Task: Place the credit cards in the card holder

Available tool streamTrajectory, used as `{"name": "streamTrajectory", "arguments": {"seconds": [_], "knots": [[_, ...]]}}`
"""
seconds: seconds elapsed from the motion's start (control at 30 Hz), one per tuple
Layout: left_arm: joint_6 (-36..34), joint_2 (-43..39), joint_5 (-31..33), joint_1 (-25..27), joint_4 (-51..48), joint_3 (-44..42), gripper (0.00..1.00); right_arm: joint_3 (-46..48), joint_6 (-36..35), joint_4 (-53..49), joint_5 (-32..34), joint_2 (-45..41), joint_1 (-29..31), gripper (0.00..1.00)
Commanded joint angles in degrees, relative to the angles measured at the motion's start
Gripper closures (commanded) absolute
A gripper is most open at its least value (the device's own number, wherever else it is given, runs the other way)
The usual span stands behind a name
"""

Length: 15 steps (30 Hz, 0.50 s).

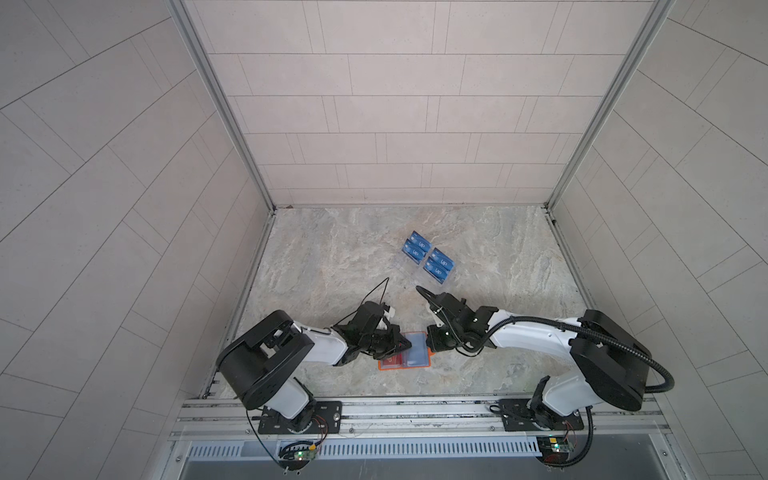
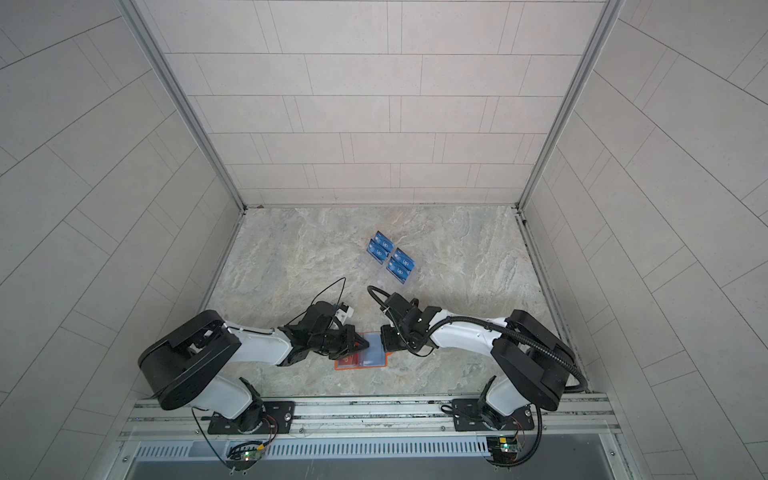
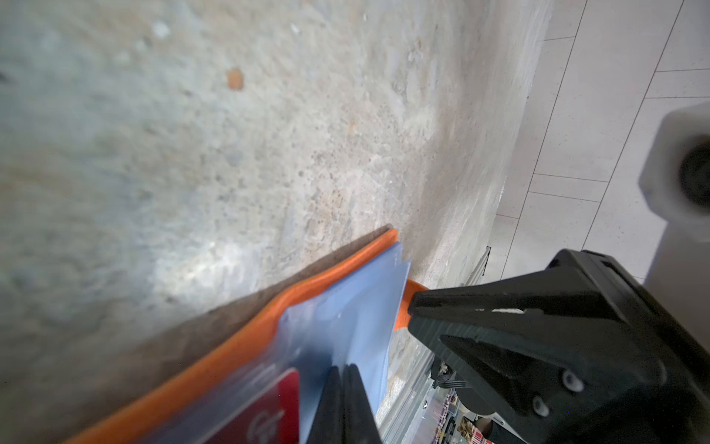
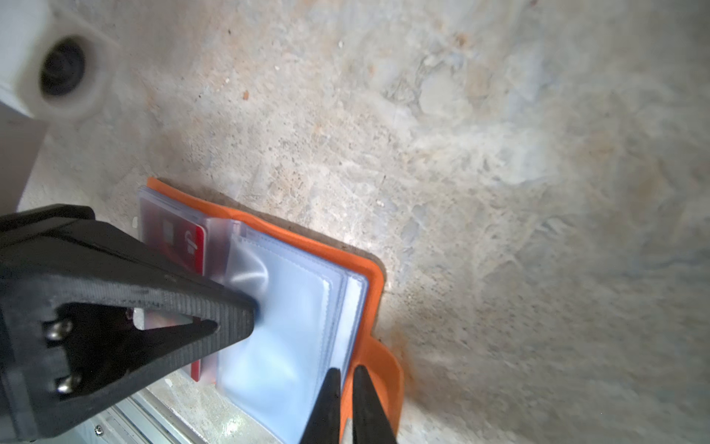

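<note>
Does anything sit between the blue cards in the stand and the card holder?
Nothing visible lies on the table between blue cards and card holder; left gripper presses its sleeves, right gripper pinches its edge.

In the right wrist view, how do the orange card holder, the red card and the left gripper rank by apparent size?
1. The card holder and the left gripper look about equal. The gripper is nearer the camera, so I do not rank these two.
2. The red card, partly hidden, looks smallest.

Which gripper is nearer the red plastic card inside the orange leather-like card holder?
Left. The left gripper touches the sleeve beside the red card; the right gripper sits at the orange holder's tab edge.
</note>
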<state>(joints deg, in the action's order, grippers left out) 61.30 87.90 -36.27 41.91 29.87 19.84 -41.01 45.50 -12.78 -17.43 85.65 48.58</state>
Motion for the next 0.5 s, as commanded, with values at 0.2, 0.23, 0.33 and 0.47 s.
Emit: {"name": "streamTrajectory", "arguments": {"seconds": [0.2,0.23,0.33,0.47], "knots": [[-4.6,-0.9,-5.6,-1.8,0.3,0.4,1.00,0.3,0.0,2.1,-1.1,0.6,-0.3,0.88],[-4.6,-0.9,-5.8,-1.7,0.5,0.4,1.00,0.2,0.0,2.1,-1.1,0.6,-0.3,0.88],[-4.7,-0.9,-5.7,-1.8,0.9,-0.2,1.00,0.4,0.0,2.7,-1.4,0.6,-0.3,0.88],[-4.4,-0.2,-6.0,-1.7,2.4,-0.8,1.00,0.7,0.1,4.0,-2.5,0.7,-0.3,0.88]]}}
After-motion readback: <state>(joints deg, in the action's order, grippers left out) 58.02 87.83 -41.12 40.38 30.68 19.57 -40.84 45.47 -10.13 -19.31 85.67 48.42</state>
